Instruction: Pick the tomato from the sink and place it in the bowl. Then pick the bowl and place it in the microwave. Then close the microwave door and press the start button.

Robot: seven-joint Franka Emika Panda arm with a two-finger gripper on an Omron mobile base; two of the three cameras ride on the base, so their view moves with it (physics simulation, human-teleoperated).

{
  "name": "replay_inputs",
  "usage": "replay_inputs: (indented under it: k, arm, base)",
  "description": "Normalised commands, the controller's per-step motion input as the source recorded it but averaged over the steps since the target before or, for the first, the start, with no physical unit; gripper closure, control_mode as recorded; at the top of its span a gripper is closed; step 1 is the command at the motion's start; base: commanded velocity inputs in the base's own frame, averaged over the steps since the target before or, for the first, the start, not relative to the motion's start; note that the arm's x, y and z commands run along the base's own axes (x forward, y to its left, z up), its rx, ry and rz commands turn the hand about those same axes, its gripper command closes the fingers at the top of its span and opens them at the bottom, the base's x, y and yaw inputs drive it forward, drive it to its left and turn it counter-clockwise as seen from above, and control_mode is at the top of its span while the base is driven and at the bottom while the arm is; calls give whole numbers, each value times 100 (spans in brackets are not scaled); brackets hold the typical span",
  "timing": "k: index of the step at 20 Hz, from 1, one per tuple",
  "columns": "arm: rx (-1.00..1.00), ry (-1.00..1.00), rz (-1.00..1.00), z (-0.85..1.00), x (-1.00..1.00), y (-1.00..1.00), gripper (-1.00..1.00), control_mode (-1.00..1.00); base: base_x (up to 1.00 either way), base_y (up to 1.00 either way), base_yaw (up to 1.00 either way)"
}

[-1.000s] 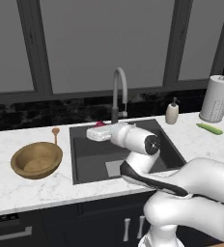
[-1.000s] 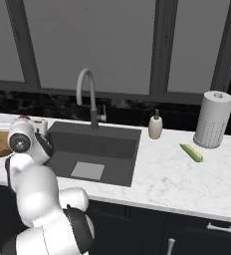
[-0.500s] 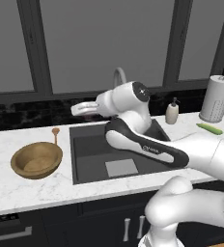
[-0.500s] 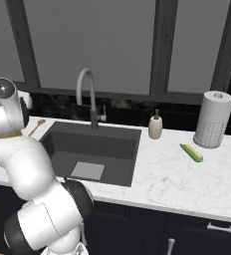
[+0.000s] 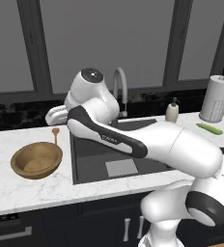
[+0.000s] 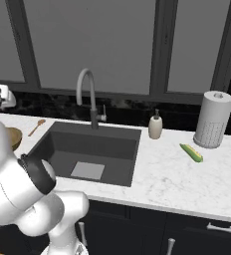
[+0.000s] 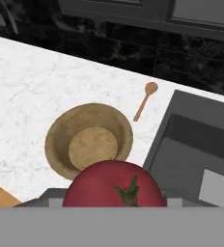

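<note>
The pincer (image 5: 53,116) holds the tomato (image 7: 113,185) between its jaws, which stand fairly wide about the fruit; in the hand view the red ball with its green stalk sits right at the pincer, lifted clear of the sink (image 5: 133,126). Directly ahead of and below the pincer lies the bowl (image 7: 89,141), upright on the bench (image 7: 27,91), its hollow bare and ready to receive the fruit. The tomato does not touch the bowl; it hangs above the near rim, so a short advance and a lowering appear to be needed before release. Just beyond the bowl, between it and the sink edge, lies a small wooden spoon (image 7: 145,100), apart from both. The sink lies to one side of the pincer, its basin showing only the pale square (image 6: 87,170) at the bottom, with the faucet (image 6: 86,95) rising behind it. Further off along the bench stand a soap bottle (image 6: 155,125), a corn cob in its green husk (image 6: 192,152) and a paper towel roll (image 6: 214,119), all well apart from the work. Assessment: the pick from the sink is done; the placing in the bowl is in hand and not yet done. The carry of the bowl to the microwave, the closing of its door and the start button all remain.
</note>
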Motion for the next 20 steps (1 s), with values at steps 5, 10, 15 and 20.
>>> replay_inputs:
  k: [5, 10, 15, 20]
  arm:
    - [-13, 19, 0, -58, 0, 25, 100, -100]
    - [-1, 9, 0, -45, 0, 10, 100, -100]
    - [0, 4, 0, -49, 6, 12, 100, -100]
    - [0, 5, 0, -52, 28, 14, 100, -100]
  base:
    - [0, 0, 0]
    - [0, 0, 0]
    - [0, 0, 0]
    - [0, 0, 0]
